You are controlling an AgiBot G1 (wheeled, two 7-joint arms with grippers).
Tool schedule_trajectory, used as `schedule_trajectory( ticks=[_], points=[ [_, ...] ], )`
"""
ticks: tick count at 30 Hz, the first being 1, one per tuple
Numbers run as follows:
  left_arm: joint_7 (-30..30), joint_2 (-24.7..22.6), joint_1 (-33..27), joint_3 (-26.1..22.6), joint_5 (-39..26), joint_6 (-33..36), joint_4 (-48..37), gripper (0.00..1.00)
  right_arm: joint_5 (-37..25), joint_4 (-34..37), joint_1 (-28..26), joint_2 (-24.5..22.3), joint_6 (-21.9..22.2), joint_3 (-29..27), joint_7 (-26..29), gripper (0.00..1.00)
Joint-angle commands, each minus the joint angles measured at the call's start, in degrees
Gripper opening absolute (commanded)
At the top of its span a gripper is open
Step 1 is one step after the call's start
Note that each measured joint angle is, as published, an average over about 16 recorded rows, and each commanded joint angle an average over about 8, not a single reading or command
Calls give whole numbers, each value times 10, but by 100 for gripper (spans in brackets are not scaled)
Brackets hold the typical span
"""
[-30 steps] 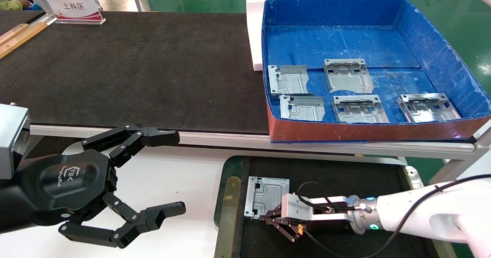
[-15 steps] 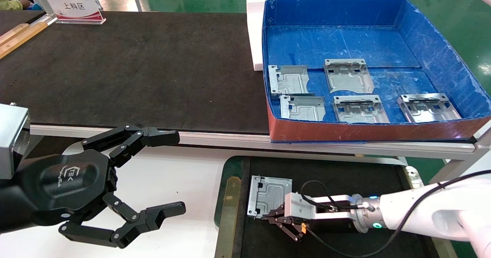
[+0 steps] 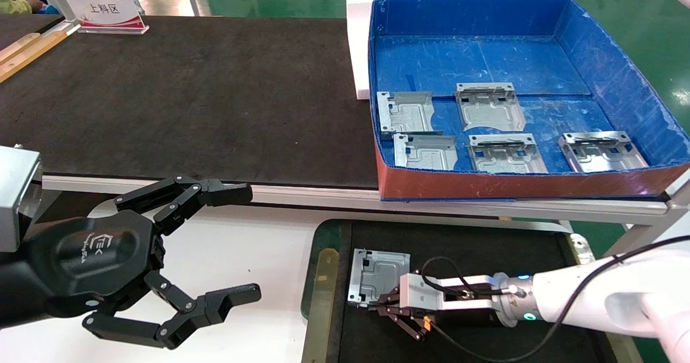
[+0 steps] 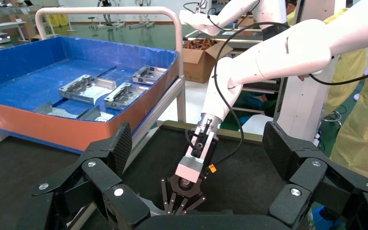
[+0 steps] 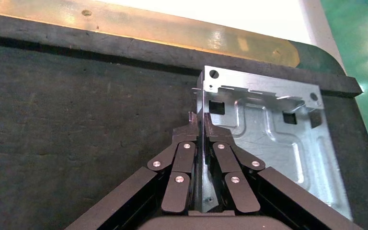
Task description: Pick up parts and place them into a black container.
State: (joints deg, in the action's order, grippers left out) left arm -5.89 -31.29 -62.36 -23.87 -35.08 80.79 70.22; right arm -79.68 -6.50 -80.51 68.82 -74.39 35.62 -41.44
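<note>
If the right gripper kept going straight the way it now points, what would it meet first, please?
The right gripper, shut on a part, points toward the black container's brass rim on the robot's left. That rim looks like the first obstacle, though height is hard to judge.

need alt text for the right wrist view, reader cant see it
The right gripper is shut on the edge of a silver sheet-metal part, holding it low over the matte floor of the black container. The container's brass-coloured rim runs along the far side.
</note>
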Motion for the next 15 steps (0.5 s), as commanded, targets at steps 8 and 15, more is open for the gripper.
schedule_trajectory(
  ticks=[8,15],
  points=[
    [0,0,0,0,0,0,0,100,8,5,-17,-11,-26,-6,-26,100],
    [0,0,0,0,0,0,0,100,21,-3,-34,-32,-82,-13,-41,100]
  ],
)
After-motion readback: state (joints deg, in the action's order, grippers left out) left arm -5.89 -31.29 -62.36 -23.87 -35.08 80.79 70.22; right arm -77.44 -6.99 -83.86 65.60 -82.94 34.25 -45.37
